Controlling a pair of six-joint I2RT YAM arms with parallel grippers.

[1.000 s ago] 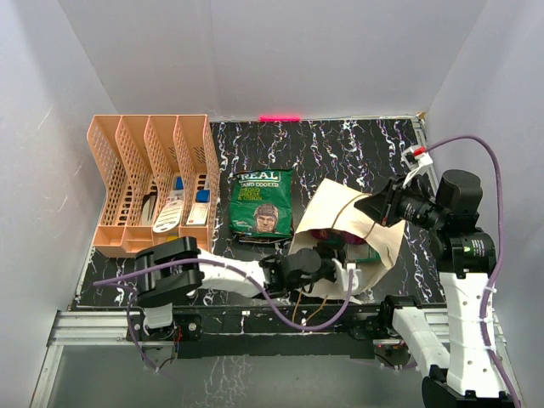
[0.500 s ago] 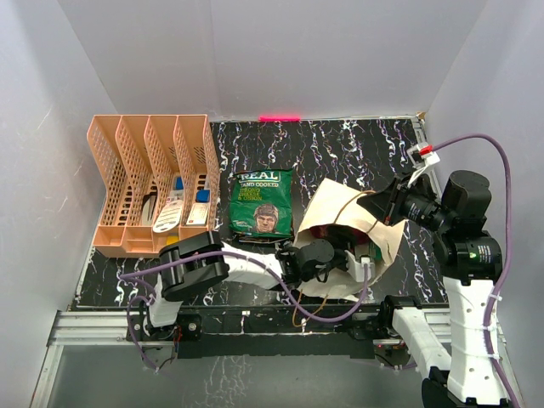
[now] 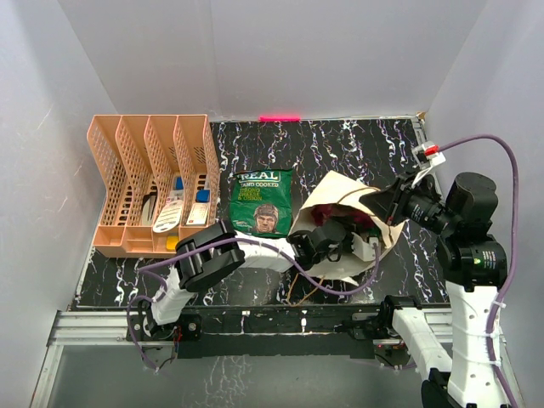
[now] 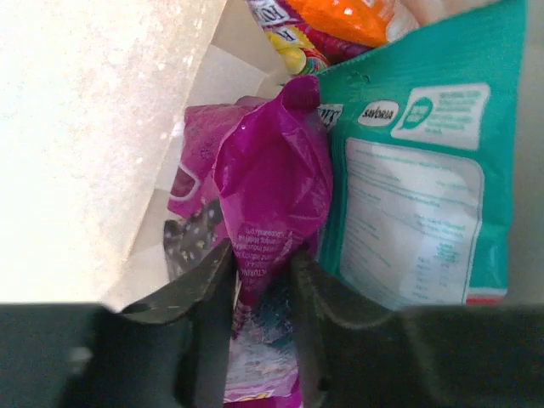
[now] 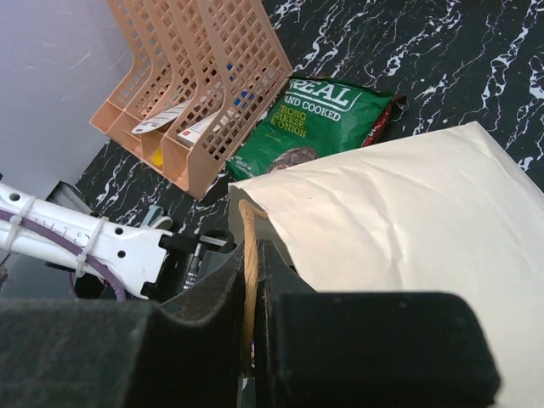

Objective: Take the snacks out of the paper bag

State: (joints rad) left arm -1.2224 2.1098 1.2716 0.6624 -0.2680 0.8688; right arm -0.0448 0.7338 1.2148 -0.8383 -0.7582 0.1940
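Note:
The cream paper bag (image 3: 340, 191) lies on the black marbled table with its mouth toward the arms. My right gripper (image 5: 252, 280) is shut on its brown cord handle (image 5: 250, 246) and holds the upper wall (image 5: 408, 221) up. My left gripper (image 4: 262, 280) is inside the bag, its jaws closing against both sides of a shiny purple packet (image 4: 272, 178). Beside that packet stands a teal packet (image 4: 416, 170), with an orange one (image 4: 348, 17) deeper in. The dark green "REAL" crisp bag (image 3: 261, 202) lies flat on the table left of the bag.
A peach lattice file rack (image 3: 153, 183) with small stationery pieces stands at the left, close to the green bag. White walls enclose the table. The other cord handle (image 3: 297, 293) trails over the table's near edge. The left arm's cable loops low across the front.
My left gripper has pushed deeper into the bag and is closing round the purple packet. The right gripper has lifted the handle a little, raising the bag's mouth.

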